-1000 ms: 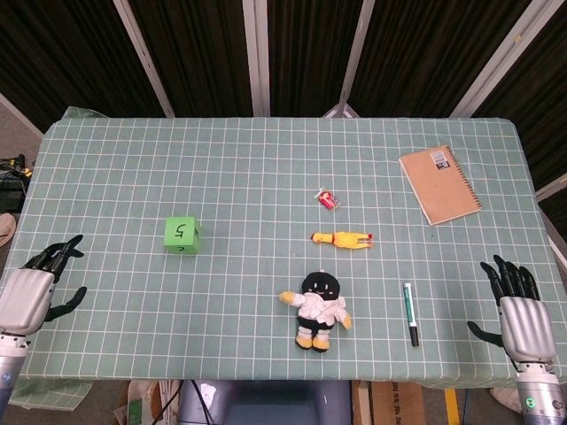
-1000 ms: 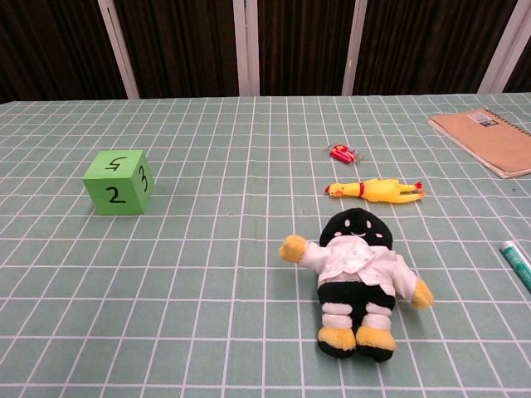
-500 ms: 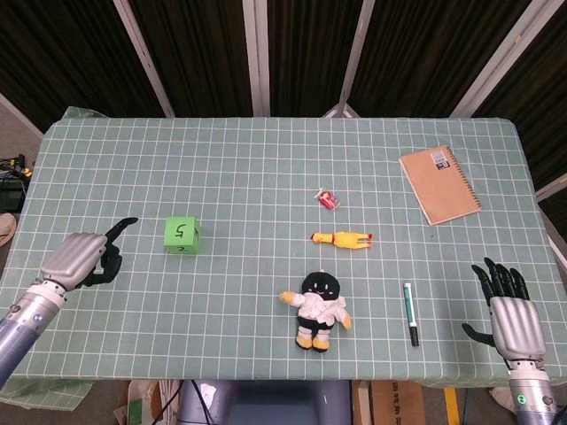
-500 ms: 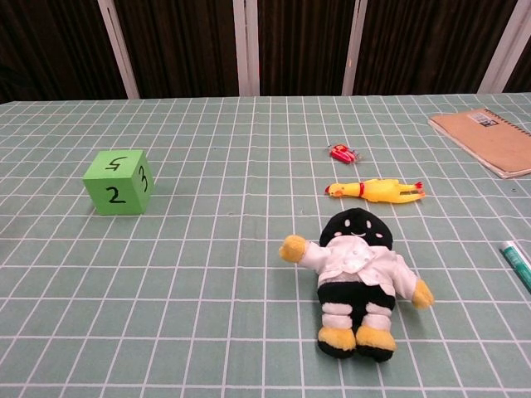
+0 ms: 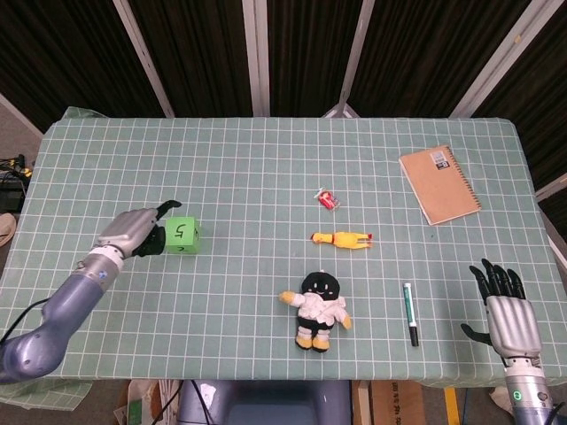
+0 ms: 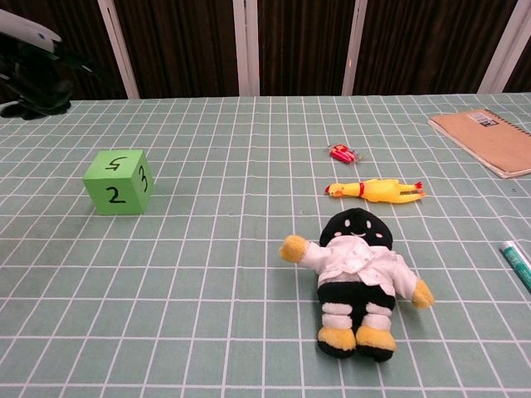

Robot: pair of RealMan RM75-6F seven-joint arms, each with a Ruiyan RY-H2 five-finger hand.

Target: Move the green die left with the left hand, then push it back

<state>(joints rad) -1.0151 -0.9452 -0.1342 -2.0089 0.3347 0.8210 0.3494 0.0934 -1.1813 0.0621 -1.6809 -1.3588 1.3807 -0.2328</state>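
Green die (image 5: 182,235) just right of left hand (image 5: 137,233); fingers (image 5: 166,209) loosely curled, holding nothing, contact unclear. Right hand (image 5: 507,310) spread, far off.

One green die (image 5: 182,235); one doll (image 5: 318,309); one rubber chicken (image 5: 342,238); one notebook (image 5: 439,184); one marker (image 5: 411,313); one candy (image 5: 328,199).

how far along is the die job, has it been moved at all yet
Nothing looks done: the green die sits untouched on the table. In hand: the left hand is raised beside the die's left side, apparently not gripping it. Left: move it left, then push it back. The right hand is idle, open.
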